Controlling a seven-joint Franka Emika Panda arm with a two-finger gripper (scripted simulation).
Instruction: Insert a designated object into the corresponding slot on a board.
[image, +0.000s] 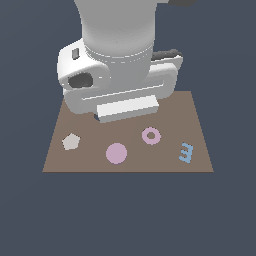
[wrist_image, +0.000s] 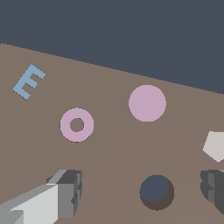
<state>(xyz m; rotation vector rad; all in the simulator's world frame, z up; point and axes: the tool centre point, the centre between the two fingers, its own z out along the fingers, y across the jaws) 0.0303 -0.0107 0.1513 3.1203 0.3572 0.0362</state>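
The flat, solid pale pink round disc (wrist_image: 147, 103) is lying free on the flat brown square board (wrist_image: 113, 144), between the pink ring (wrist_image: 76, 124) and the whitish pentagon (wrist_image: 215, 145). It is appearing light, rigid and thin, so the rim is offering the only purchase. The jaws are standing wide and empty over the dark round slot (wrist_image: 155, 189).
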